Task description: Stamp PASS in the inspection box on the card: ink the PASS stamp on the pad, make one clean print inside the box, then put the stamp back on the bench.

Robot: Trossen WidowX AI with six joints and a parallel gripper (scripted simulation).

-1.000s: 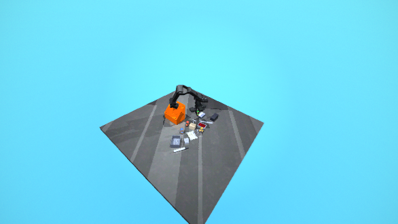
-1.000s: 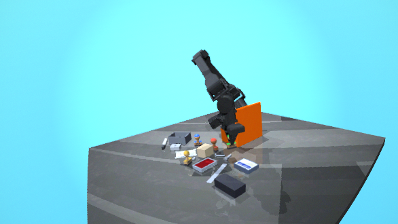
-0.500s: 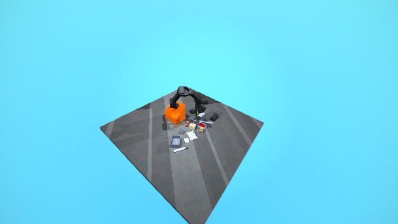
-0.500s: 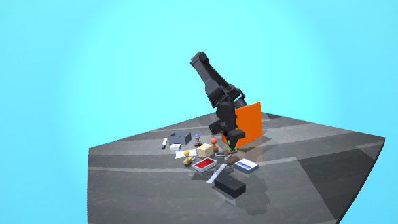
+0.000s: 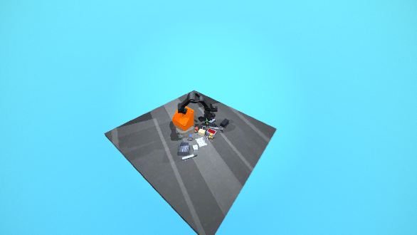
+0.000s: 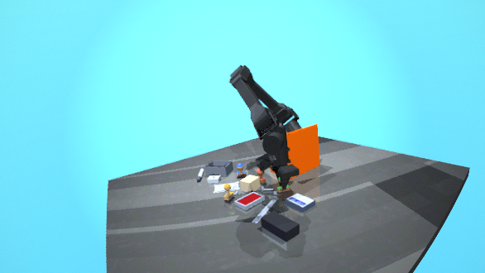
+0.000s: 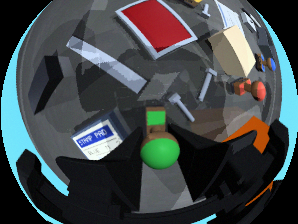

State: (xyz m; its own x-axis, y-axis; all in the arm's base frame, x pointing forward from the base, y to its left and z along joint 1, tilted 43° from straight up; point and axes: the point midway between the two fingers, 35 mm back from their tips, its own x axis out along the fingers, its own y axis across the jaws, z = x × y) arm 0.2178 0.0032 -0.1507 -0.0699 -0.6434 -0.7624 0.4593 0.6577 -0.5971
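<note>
My gripper [image 5: 207,121] [image 6: 283,182] [image 7: 154,129] is shut on the green-knobbed stamp, whose round knob [image 7: 160,151] shows between the fingers. The stamp is upright, low at the bench; whether its base touches is unclear, and its lettering is hidden. The open red ink pad [image 5: 211,132] [image 6: 249,200] [image 7: 157,25] lies beyond it. The white card [image 5: 201,142] [image 6: 223,188] lies farther off; its box is too small to make out. A case marked STAMP PAD [image 6: 300,202] [image 7: 94,140], with a blue label, lies beside the gripper.
Red [image 6: 261,177] [image 7: 258,90], blue [image 6: 240,168] and yellow [image 6: 228,191] stamps stand around a cream block [image 6: 250,183] [image 7: 231,50]. Small bolts [image 7: 182,107], a clear strip [image 6: 265,211] [image 7: 107,65] and a black block [image 6: 280,227] lie nearby. A grey tray [image 5: 183,149] and orange housing [image 6: 304,150] stand farther away.
</note>
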